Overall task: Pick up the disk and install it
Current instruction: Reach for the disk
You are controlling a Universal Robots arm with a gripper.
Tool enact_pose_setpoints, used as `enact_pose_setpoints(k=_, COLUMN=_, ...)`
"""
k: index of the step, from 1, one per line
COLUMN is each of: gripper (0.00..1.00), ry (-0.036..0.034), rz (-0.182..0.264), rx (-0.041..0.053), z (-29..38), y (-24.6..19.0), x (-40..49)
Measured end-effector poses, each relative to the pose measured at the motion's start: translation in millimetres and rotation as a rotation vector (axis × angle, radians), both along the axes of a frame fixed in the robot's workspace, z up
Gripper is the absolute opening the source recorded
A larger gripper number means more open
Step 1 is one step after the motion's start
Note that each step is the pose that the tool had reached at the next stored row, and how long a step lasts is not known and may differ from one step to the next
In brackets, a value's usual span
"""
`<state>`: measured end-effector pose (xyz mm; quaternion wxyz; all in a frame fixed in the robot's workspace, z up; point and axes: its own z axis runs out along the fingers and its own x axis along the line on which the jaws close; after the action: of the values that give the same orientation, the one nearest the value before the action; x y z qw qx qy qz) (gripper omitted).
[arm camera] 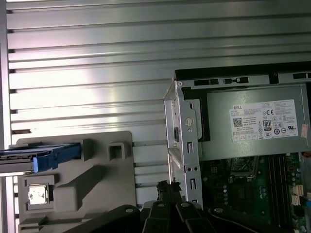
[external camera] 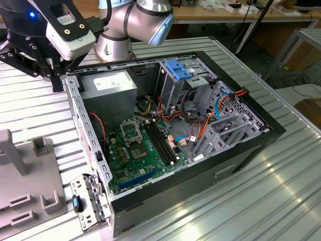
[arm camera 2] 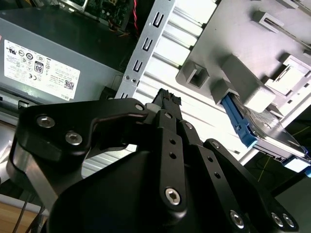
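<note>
approach is looking like the step in hand. in the first wrist view the gripper (arm camera: pixel 167 187) is hovering over the table (arm camera: pixel 97 73), just beside the rim of the case (arm camera: pixel 187 126), with its fingers pressed together and pinching nothing. the disk (arm camera: pixel 41 155) is sitting in a slot of the grey holder (arm camera: pixel 87 194), well apart from the gripper, its blue rail end pointing toward the holder's middle. inside the case the power supply (arm camera: pixel 252 121) and the board (arm camera: pixel 243 199) are showing.

in the second wrist view the disk (arm camera 2: pixel 272 138) is resting at the holder's (arm camera 2: pixel 233 29) edge, blue rail toward the gripper and grey body behind. the fingertips (arm camera 2: pixel 167 99) are meeting with nothing between them.

by my reading nothing of the task is done yet. the pickup is calling for the fingers spreading, the arm crossing to the holder, and a square grip, since the slot walls are leaving little room.

in the exterior view the arm (external camera: pixel 135 20) is reaching over the case's far corner on the exterior view's left. the case is lying open on the ribbed metal table (external camera: pixel 261 201), which is glaring under the lights. the holder (external camera: pixel 25 186) is standing near, on the exterior view's left. a cage (external camera: pixel 175 88) with a blue bracket (external camera: pixel 178 68) is sitting at the case's far side. far off, benches (external camera: pixel 225 12) are lining the room.
</note>
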<state>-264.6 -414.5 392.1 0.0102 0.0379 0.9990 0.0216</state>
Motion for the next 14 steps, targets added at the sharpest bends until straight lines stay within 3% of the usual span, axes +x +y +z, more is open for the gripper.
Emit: enact_pose_setpoints(k=14, gripper=0.11, ry=0.001, rz=0.0, rx=0.0001, z=-0.3, y=-1.1, x=-13.0)
